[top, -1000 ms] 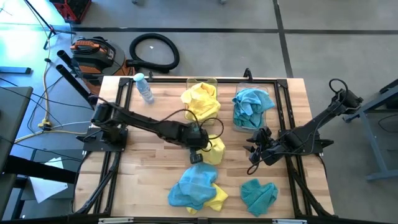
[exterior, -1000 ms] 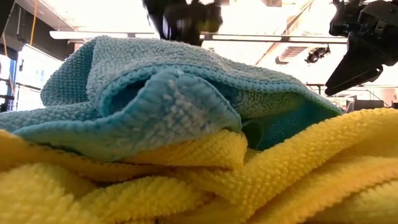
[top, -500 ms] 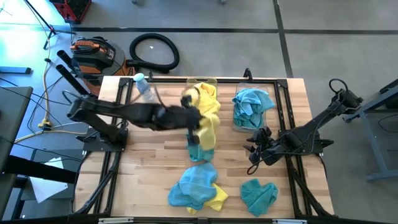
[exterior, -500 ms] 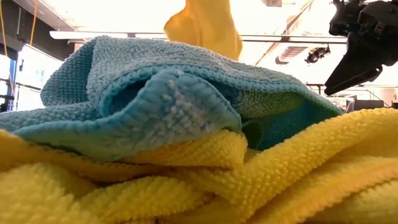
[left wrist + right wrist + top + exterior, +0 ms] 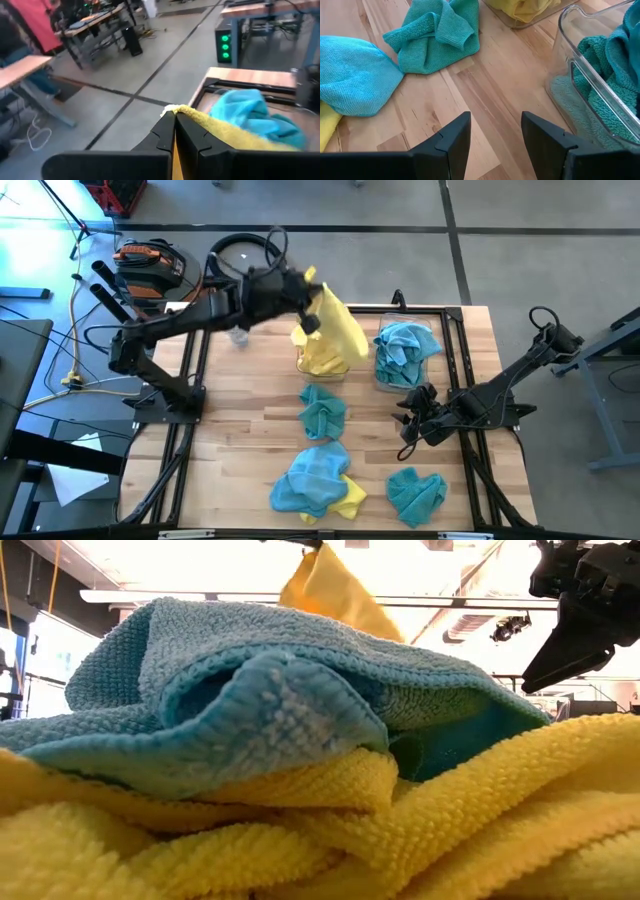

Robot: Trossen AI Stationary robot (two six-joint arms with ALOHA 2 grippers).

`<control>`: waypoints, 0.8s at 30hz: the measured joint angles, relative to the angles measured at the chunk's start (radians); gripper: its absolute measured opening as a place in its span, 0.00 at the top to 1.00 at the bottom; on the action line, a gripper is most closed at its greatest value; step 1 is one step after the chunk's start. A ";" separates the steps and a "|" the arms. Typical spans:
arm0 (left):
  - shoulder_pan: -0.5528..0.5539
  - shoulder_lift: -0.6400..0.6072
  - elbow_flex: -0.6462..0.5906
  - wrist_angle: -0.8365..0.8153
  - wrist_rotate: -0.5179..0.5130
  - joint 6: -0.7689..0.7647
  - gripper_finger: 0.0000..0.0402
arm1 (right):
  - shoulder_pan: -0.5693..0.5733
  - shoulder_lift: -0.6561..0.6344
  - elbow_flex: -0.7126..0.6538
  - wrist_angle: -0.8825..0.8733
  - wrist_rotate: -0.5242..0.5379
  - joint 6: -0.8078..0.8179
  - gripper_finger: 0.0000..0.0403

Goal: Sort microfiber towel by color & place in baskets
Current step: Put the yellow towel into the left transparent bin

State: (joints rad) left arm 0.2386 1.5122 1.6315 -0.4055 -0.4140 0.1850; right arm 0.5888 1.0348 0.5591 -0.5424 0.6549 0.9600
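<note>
Wooden tabletop [image 5: 250,430], framed by dark rails, carries the whole job; grey shop floor lies beyond it.

Step in hand, as I judge it: delivery of one yellow towel. I have the left gripper [image 5: 308,288] raised over the far edge of the table, fingers clamped fully together on a corner of the yellow towel [image 5: 338,332], which hangs down from it. The left wrist view confirms the pinch: the two dark fingers [image 5: 165,131] meet with yellow pile between them. The cloth's lower end hangs over the left basket [image 5: 322,358], which already holds yellow cloths.

Next move, in my estimate: bring the gripper over the centre of that basket, lower it until the cloth bunches inside the walls, then release. The towel hangs long and slanted, so a corner could drape over the rim.

The right gripper [image 5: 492,131] waits low over the table near the right basket [image 5: 580,75], fingers standing apart with bare wood between them and nothing held. That basket holds teal-blue towels [image 5: 402,352].

Remaining stock on the table:
- a teal towel [image 5: 323,411] lying loose between the baskets and the near pile;
- a mixed pile [image 5: 315,482] at the near edge, blue on top of yellow;
- a single teal towel [image 5: 416,492] to its right.

A clear bottle [image 5: 237,334] stands under the left arm; I keep the arm's return path above it.
</note>
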 joint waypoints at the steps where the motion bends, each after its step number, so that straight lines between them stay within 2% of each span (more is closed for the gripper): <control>1: 0.026 0.007 0.000 0.004 0.023 -0.012 1.00 | 0.000 0.000 0.000 0.000 0.000 0.000 0.57; 9: 0.187 0.127 0.000 0.009 0.192 -0.035 1.00 | 0.000 0.000 0.000 -0.001 0.001 0.000 0.57; 12: 0.216 0.187 0.000 0.011 0.313 -0.068 1.00 | 0.000 0.000 0.000 -0.008 0.001 0.000 0.57; 17: 0.231 0.298 0.000 0.008 0.607 -0.077 1.00 | 0.000 0.000 0.000 -0.020 0.002 0.000 0.57; 19: 0.232 0.339 0.000 0.004 0.595 -0.082 1.00 | 0.000 0.000 0.000 -0.021 0.002 0.000 0.57; 24: 0.269 0.419 0.000 -0.063 0.311 -0.124 1.00 | 0.000 0.000 0.000 -0.022 0.002 0.002 0.57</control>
State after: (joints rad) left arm 0.5075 1.9314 1.6314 -0.4682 -0.1026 0.0612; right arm 0.5888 1.0348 0.5591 -0.5644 0.6567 0.9615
